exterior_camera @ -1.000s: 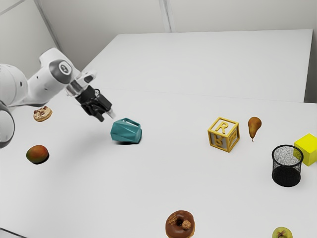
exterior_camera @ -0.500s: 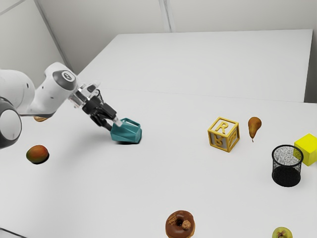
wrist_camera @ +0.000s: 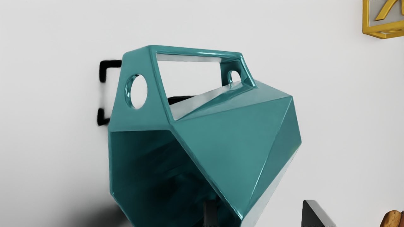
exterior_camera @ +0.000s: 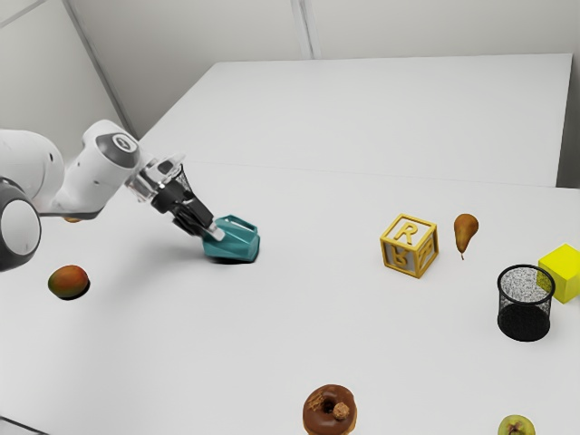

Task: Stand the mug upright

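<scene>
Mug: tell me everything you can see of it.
The teal mug lies on its side on the table, its mouth toward the gripper. It looks glossy and hard, with faceted walls and an angular handle pierced by round holes. The open fingers straddle its wall, one in the mouth, one outside; contact is unclear.

From here I see a plain teal, faceted, glossy mug (wrist_camera: 227,142) and a cubic letter block (exterior_camera: 397,254), yellow-edged, yellow-lettered on whitish faces.

From the arm's (exterior_camera: 95,168) side, the exterior view overlooked the table (exterior_camera: 217,353); the wrist view, closer, faced the shared mug (wrist_camera: 227,142)
</scene>
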Robot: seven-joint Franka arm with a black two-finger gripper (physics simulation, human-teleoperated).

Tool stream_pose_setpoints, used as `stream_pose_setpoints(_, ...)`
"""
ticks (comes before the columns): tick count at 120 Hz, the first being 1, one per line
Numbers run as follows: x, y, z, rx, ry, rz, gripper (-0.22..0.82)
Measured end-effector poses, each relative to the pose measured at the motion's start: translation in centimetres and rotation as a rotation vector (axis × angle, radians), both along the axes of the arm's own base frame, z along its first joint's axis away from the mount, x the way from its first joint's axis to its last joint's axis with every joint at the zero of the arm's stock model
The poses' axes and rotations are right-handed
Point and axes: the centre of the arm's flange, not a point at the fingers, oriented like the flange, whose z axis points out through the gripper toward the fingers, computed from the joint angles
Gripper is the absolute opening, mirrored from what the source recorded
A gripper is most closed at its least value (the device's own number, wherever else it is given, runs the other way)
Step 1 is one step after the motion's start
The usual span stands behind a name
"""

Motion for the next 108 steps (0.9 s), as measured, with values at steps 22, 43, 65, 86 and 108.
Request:
stream_pose_setpoints(22,0.4,-0.3,0.9,-0.006,-0.037,-0.016,0.03)
stream_pose_setpoints(43,0.6,-0.7,0.8,-0.008,-0.05,-0.033,-0.09)
stream_pose_setpoints(65,0.8,-1.2,1.7,-0.001,-0.074,-0.049,-0.14)
stream_pose_setpoints(86,0.9,-2.2,3.6,0.012,-0.107,-0.075,-0.17)
stream_pose_setpoints(108,0.7,-5.8,5.8,0.106,-0.145,-0.16,-0.18)
